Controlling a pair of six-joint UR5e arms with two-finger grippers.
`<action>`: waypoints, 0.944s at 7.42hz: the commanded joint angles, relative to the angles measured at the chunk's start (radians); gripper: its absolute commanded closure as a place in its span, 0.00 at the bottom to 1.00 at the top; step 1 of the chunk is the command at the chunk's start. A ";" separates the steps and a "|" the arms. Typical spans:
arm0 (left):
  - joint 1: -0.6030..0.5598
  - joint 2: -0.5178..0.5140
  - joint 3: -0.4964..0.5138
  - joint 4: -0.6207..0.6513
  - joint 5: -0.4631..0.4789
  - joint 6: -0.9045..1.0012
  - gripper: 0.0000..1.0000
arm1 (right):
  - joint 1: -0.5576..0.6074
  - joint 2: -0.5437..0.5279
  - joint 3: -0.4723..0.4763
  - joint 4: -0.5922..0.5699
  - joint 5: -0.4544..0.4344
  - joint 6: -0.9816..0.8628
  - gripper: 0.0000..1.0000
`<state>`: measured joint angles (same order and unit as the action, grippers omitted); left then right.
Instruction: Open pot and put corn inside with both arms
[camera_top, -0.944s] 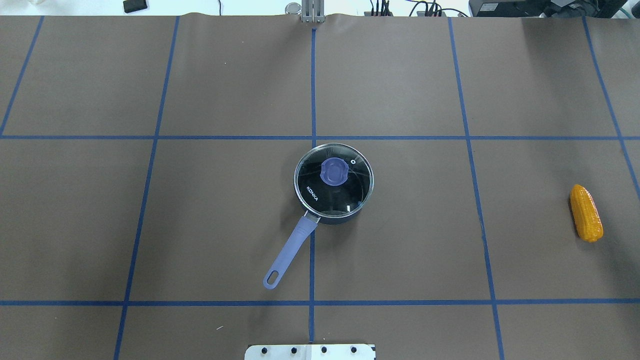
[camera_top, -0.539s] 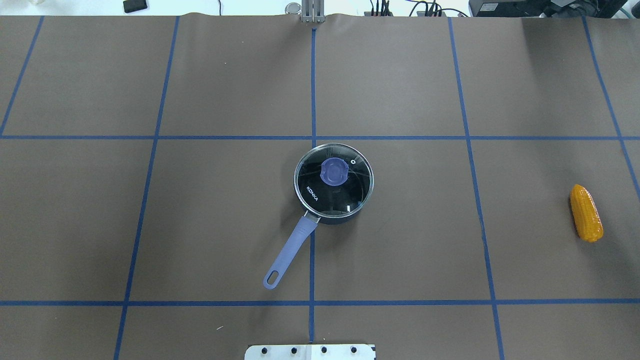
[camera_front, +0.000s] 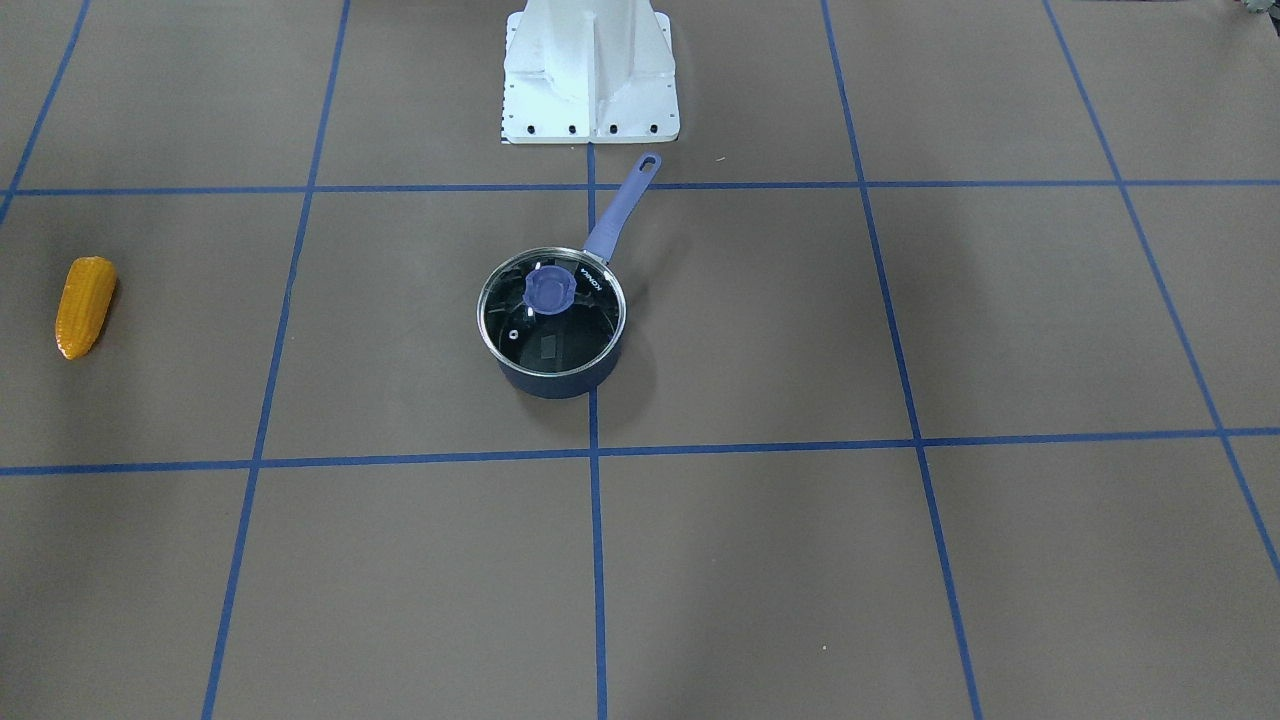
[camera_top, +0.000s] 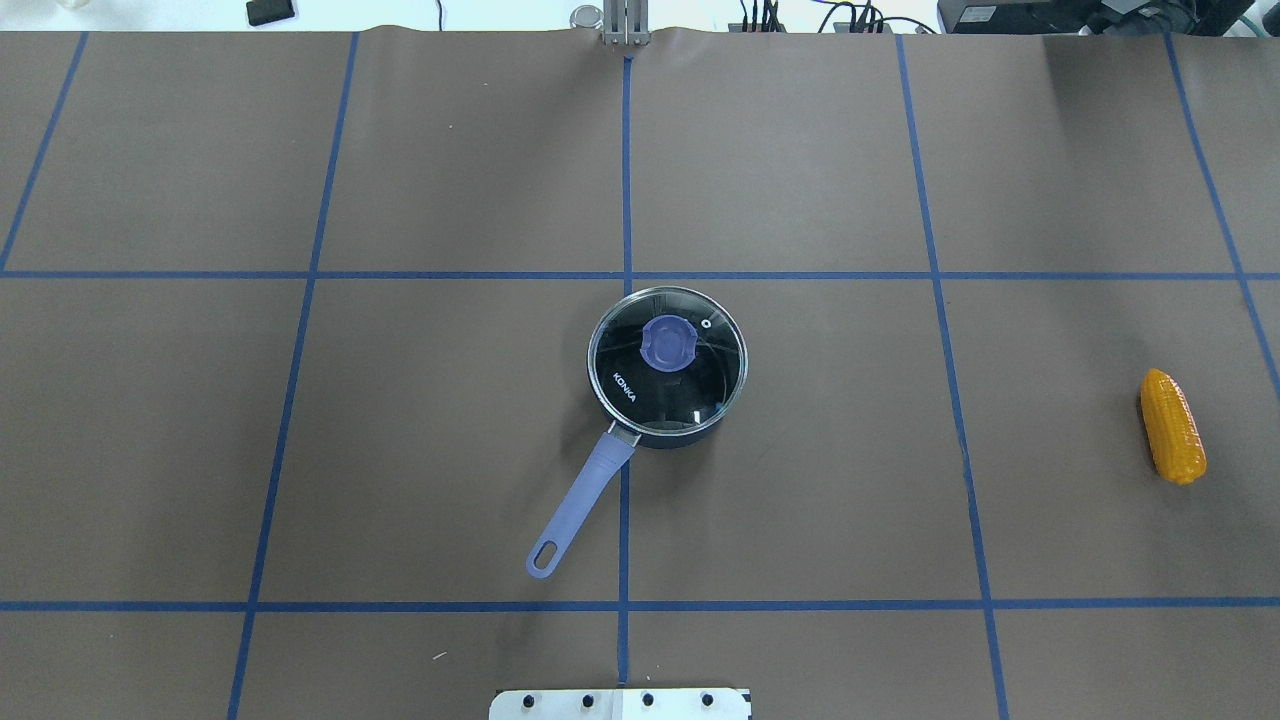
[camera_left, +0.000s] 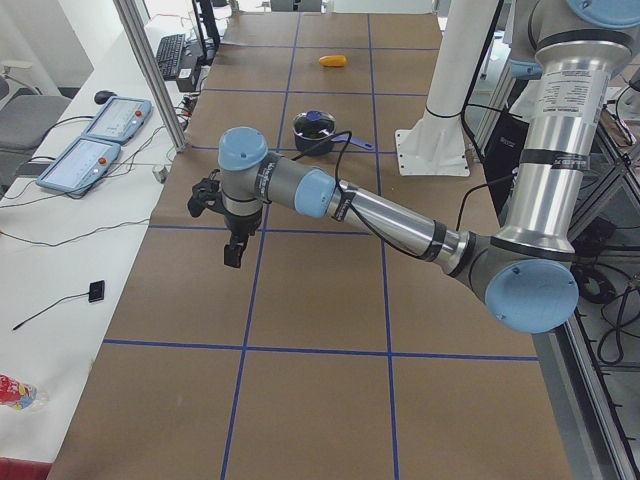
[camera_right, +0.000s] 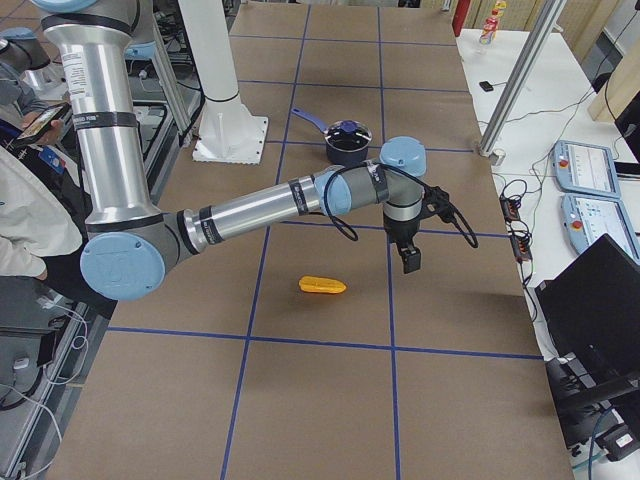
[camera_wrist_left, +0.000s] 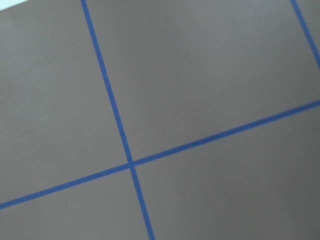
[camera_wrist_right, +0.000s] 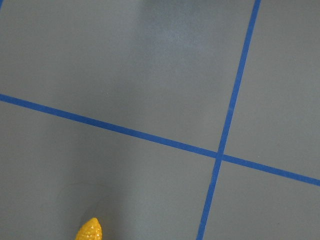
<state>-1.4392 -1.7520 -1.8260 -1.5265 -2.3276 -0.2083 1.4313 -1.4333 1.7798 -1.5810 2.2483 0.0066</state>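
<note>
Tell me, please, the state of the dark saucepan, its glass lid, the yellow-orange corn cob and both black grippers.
Dark blue saucepan: closed, upright on the table.
Glass lid, purple knob: seated on the saucepan.
Yellow-orange corn cob: lying flat, ungripped, far from the saucepan.
Left black gripper: above the table; open or shut, cannot tell.
Right black gripper: hanging near the cob, not touching; open or shut, cannot tell.

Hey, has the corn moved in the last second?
No. The corn lies at the same spot right of the blue tape line in the overhead view.

Lidded dark pot (camera_front: 556, 384) upright at centre; yellow-orange corn (camera_front: 84, 306) flat, well apart, robot's right.
</note>
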 joint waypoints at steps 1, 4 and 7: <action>0.155 -0.139 0.014 0.012 0.001 -0.243 0.01 | 0.000 -0.005 -0.002 -0.001 0.002 0.001 0.00; 0.363 -0.218 -0.016 -0.123 0.045 -0.485 0.01 | 0.000 -0.009 -0.003 -0.001 0.001 0.000 0.00; 0.574 -0.339 0.022 -0.104 0.199 -0.648 0.01 | -0.002 -0.010 -0.003 -0.001 0.001 0.000 0.00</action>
<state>-0.9361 -2.0508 -1.8114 -1.6320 -2.1980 -0.7748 1.4304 -1.4428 1.7764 -1.5815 2.2488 0.0068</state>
